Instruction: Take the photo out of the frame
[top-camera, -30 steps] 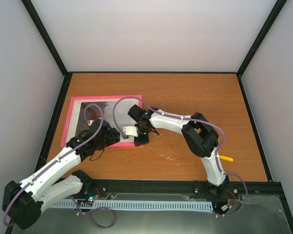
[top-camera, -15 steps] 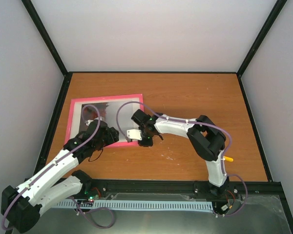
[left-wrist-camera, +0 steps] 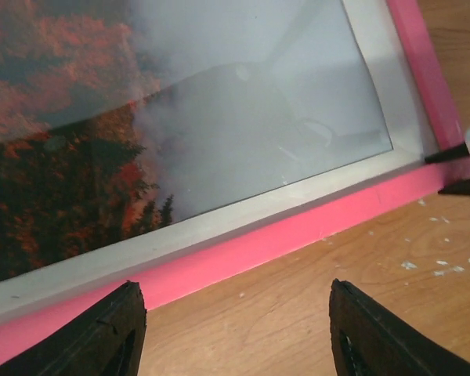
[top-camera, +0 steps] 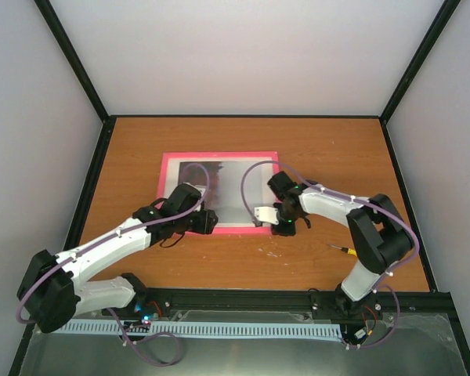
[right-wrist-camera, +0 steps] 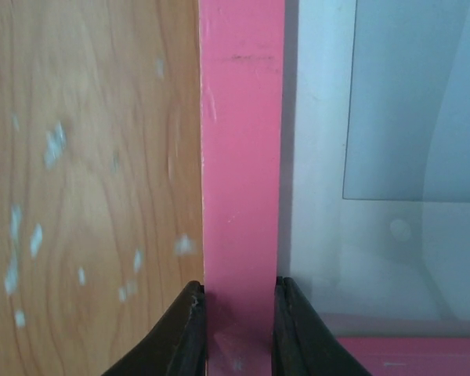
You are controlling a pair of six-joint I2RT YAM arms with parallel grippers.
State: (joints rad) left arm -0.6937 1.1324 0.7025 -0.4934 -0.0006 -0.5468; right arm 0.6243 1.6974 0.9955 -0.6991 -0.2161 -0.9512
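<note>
Right claw (right-wrist-camera: pixel 239 317) clenched on frame (right-wrist-camera: pixel 243 117) border near its corner; left claw (left-wrist-camera: pixel 235 333) released over surface (left-wrist-camera: pixel 392 243); photo (left-wrist-camera: pixel 102 157) inside frame.

Yellow-handled screwdriver (top-camera: pixel 345 251) on wooden table (top-camera: pixel 313 145)

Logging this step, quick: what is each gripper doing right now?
Left gripper: open, empty.
Right gripper: closed on the frame, at its pink border.

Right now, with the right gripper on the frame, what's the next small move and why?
Probably lower the left gripper and close it on the near border of the frame: its jaws stand open at that edge, the right gripper is shut on the right end of that border, and the photo lies inside, face up.
</note>
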